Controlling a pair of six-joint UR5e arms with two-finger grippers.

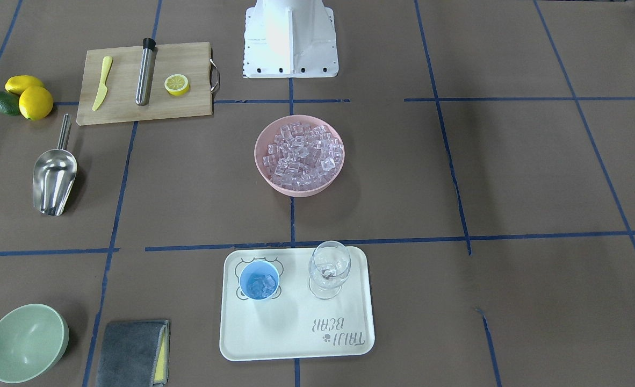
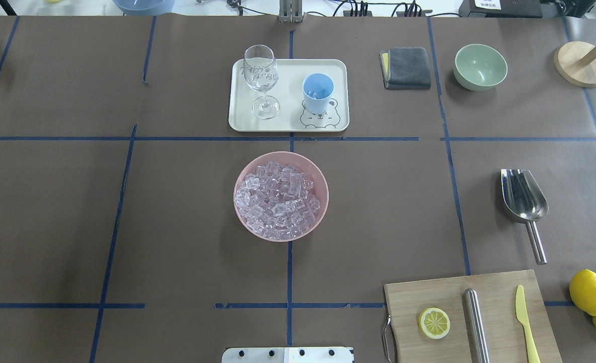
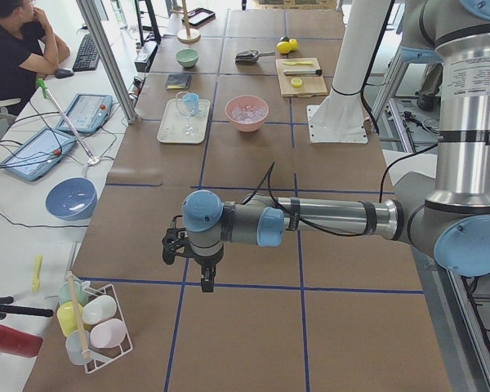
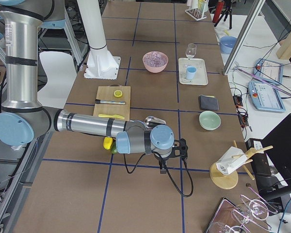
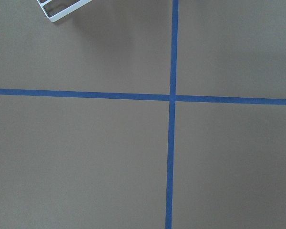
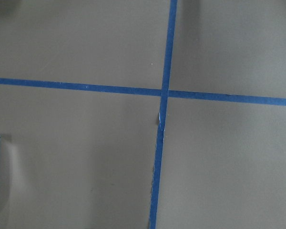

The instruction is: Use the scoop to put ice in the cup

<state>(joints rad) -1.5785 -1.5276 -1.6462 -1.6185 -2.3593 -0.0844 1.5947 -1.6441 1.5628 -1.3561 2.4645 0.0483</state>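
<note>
The ice (image 1: 301, 156) is heaped in a pink bowl (image 1: 264, 172) at the table's middle; it also shows in the overhead view (image 2: 278, 199). The light blue cup (image 1: 259, 279) stands on a white tray (image 1: 296, 333) and holds a few cubes. The steel scoop (image 1: 53, 174) lies flat on the table by itself, also seen from overhead (image 2: 522, 196). My left gripper (image 3: 202, 278) hangs over bare table far off at the left end. My right gripper (image 4: 162, 167) hangs at the right end, past the scoop. Both hold nothing that I can see; I cannot tell whether they are open or shut.
A clear stemmed glass (image 1: 328, 269) stands on the tray beside the cup. A cutting board (image 1: 124, 107) carries a yellow knife, a steel cylinder and a lemon half. Lemons (image 1: 35, 102), a green bowl (image 1: 24, 341) and a grey cloth (image 1: 132, 352) lie on the scoop's side.
</note>
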